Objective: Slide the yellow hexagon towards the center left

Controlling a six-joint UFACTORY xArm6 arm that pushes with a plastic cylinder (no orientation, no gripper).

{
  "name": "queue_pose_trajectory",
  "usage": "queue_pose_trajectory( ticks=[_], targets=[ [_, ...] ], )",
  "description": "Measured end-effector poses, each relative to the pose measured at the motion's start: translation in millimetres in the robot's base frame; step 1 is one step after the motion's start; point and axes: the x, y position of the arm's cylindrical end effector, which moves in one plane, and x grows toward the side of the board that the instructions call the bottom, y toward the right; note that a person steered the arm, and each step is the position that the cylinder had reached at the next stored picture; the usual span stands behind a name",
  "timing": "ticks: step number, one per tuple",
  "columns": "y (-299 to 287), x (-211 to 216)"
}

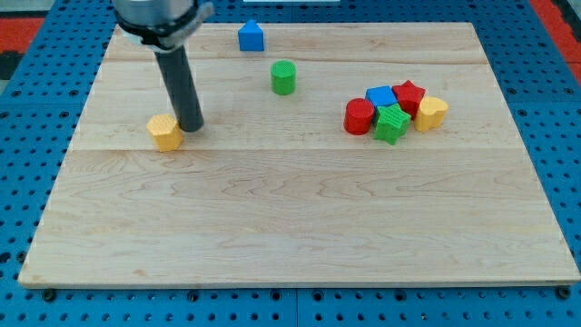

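The yellow hexagon [165, 133] lies on the wooden board [300, 227] at the view's left, a little above mid-height. My dark rod comes down from the view's top left. My tip [192, 126] rests on the board right beside the hexagon's right edge, touching it or nearly so.
A blue block [251, 36] sits near the board's top edge. A green cylinder [283, 77] stands below and to the right of it. At the right a tight cluster holds a red cylinder [359, 116], a blue cube [380, 96], a red star [409, 95], a green star [392, 123] and a yellow heart [431, 113].
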Motion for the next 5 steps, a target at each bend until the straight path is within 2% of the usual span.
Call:
queue_pose_trajectory(
  ticks=[1,3,4,5],
  targets=[
    [-11.2,29.5],
    [-49.9,-11.4],
    [-47.0,-10.6],
    [26.7,55.4]
  ],
)
